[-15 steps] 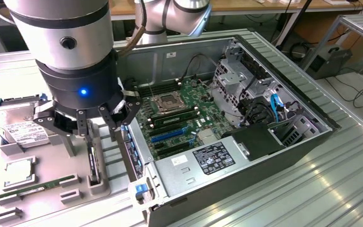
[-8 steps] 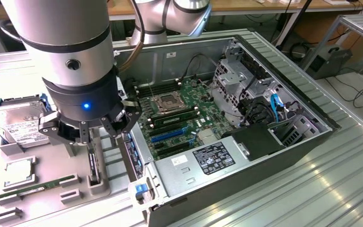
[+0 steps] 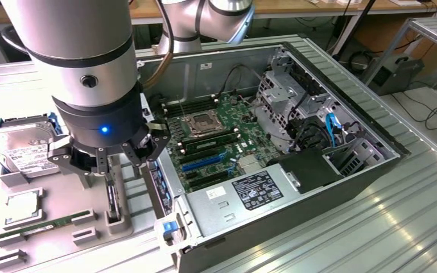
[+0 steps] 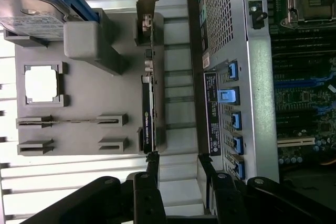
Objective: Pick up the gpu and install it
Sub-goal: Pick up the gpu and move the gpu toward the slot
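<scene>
We are looking at the arm [image 3: 82, 51] hanging over the grey tray [image 3: 66, 196], low in the frame on the exterior view's left. Its claw [image 3: 112, 168] is pointing down with the jaws spread wide, and it is gripping nothing. The gpu [image 3: 114, 198] is standing on edge in a slot of that tray, right beneath the claw, as a thin black strip beside the open case [image 3: 370, 165]. In the wrist view we are seeing the gpu [image 4: 148, 106] edge-on too, with its silver bracket [image 4: 146, 9] at the end farthest from the claw [image 4: 178, 163]. One of the black fingers [image 4: 153, 169] is lining up with the near end of the card, and it may be touching it, though we are not able to tell. The other finger is hanging over the gap between the tray [image 4: 94, 87] and the case [image 4: 247, 51], so the card is not sitting between the jaws. On the tray, further toward the exterior view's left, a drive [image 3: 21, 148] is resting in its cradle, with a cpu [image 3: 23, 205] below it in the frame and a ram stick [image 3: 44, 224] lower again. The wrist view is showing the same drive [image 4: 31, 14], cpu [image 4: 41, 83] and ram stick [image 4: 68, 121] on the side of the gpu away from the case. Inside the case, near the middle of the exterior view, the board [image 3: 211, 142] is lying exposed, its slots facing up.
</scene>
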`<state>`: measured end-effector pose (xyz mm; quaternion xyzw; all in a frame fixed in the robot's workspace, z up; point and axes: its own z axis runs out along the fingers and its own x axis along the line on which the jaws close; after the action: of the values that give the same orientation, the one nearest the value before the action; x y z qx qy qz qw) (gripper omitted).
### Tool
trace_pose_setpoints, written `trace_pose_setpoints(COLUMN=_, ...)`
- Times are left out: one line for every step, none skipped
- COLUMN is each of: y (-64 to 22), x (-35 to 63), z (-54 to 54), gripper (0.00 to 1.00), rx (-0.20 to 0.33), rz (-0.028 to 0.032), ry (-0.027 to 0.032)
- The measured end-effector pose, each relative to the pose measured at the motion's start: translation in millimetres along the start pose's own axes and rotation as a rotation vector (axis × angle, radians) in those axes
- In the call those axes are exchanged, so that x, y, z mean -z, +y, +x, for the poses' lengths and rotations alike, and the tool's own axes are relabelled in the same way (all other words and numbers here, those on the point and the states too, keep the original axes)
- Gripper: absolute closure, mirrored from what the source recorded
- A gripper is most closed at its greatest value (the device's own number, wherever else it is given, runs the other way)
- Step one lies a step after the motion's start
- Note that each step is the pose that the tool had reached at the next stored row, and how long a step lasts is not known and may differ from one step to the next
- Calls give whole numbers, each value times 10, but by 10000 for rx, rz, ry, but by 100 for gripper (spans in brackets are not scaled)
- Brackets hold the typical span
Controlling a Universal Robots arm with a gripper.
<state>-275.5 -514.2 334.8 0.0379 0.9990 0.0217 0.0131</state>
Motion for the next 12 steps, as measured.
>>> trace_pose_setpoints(y=0, x=-4, z=0, gripper=58, rx=0, rz=0, ry=0)
trace_pose_setpoints(y=0, x=-8, z=0, gripper=58, rx=0, rz=0, ry=0)
trace_pose_setpoints(y=0, x=-13, z=0, gripper=58, rx=0, rz=0, ry=0)
trace_pose_setpoints(y=-1, x=-17, z=0, gripper=58, rx=0, rz=0, ry=0)
trace_pose_setpoints(y=-1, x=-22, z=1, gripper=58, rx=0, rz=0, ry=0)
trace_pose_setpoints(y=-1, x=-27, z=1, gripper=58, rx=0, rz=0, ry=0)
trace_pose_setpoints(y=-1, x=-31, z=1, gripper=58, rx=0, rz=1, ry=0)
trace_pose_setpoints(y=-2, x=-35, z=1, gripper=58, rx=0, rz=0, ry=0)
trace_pose_setpoints(y=-2, x=-40, z=1, gripper=58, rx=0, rz=0, ry=0)
trace_pose_setpoints(y=-2, x=-46, z=1, gripper=58, rx=0, rz=0, ry=0)
trace_pose_setpoints(y=-2, x=-51, z=1, gripper=58, rx=0, rz=-1, ry=0)
trace_pose_setpoints(y=-2, x=-55, z=1, gripper=58, rx=0, rz=0, ry=0)
